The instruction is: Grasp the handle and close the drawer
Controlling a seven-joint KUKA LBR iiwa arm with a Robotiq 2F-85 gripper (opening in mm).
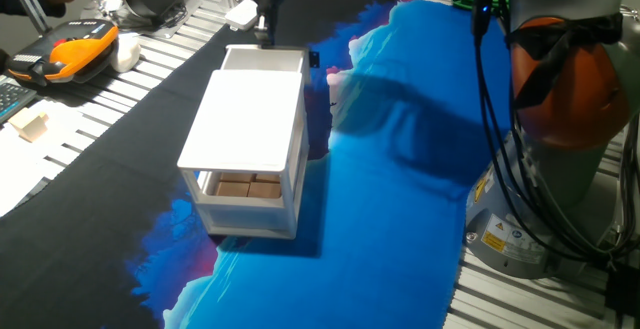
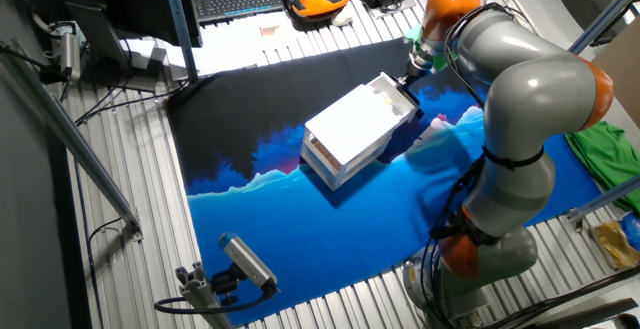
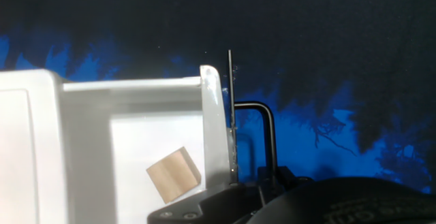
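Note:
The small white cabinet [image 1: 245, 119] stands on the cloth, with tan blocks in its lower tier [image 1: 245, 186]. Its upper drawer [image 1: 262, 60] is pulled out at the far end, towards the arm. It also shows in the other fixed view [image 2: 390, 96]. In the hand view the drawer's front wall [image 3: 212, 115] is seen, with one tan block [image 3: 174, 174] inside. The black loop handle [image 3: 264, 118] sticks out of that wall. My gripper [image 1: 265, 37] is down at the handle, and its fingers look closed on it. The handle's lower end runs into the gripper [image 3: 262, 173].
The arm's orange and grey base [image 1: 570, 99] stands at the right with hanging cables. An orange and black pendant [image 1: 80, 49] and a small wooden block [image 1: 32, 124] lie on the slatted table at the left. A green cloth [image 2: 600, 139] lies beside the base.

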